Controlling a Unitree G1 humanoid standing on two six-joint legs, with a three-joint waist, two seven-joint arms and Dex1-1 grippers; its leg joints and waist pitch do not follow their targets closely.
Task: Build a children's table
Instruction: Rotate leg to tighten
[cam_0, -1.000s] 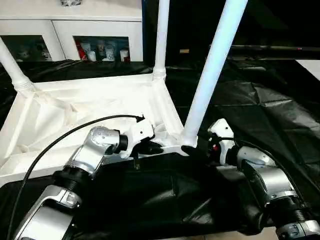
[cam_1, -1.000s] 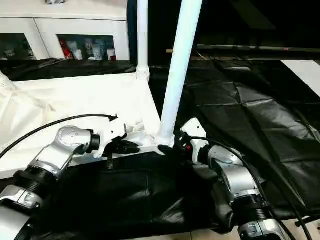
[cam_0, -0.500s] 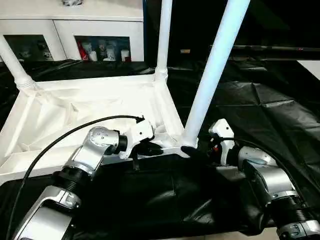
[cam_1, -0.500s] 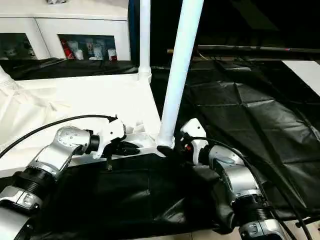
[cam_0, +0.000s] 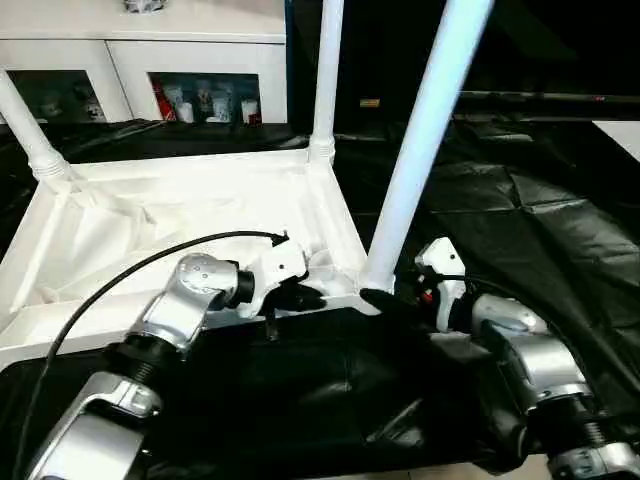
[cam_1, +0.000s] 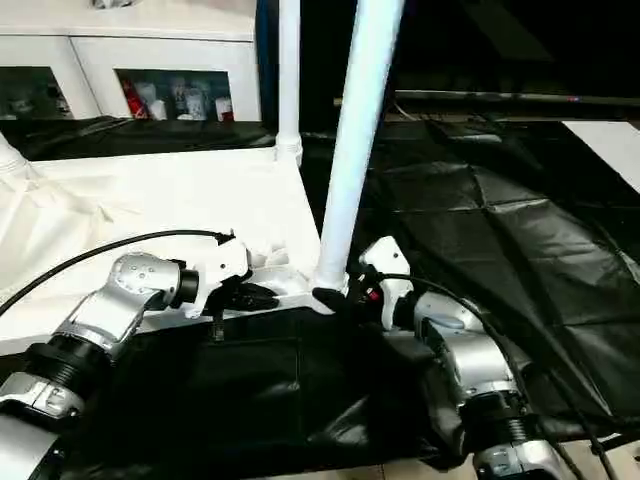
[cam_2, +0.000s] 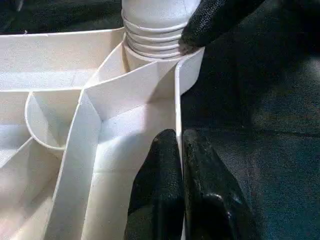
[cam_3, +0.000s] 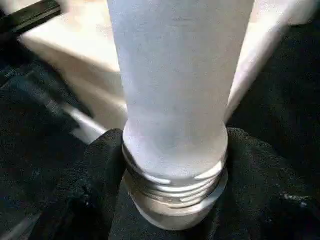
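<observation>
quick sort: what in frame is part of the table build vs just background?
Job:
- upside-down tabletop
- near-corner leg, right gripper around its threaded base
- two far legs, standing in sockets
- left gripper, pinching the rim

Background:
- white cabinet
- black cloth

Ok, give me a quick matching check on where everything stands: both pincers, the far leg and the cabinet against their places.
Column one:
1. left pincer
2. right pincer
3. far leg
4. cabinet

Column two:
A. behind the black-draped work table, glass doors facing us
B. clamped on the near rim of the upturned tabletop
C. at the threaded base of the nearest leg
D. standing upright in a far corner socket

Pairs: 1-B, 2-C, 3-D, 4-A
</observation>
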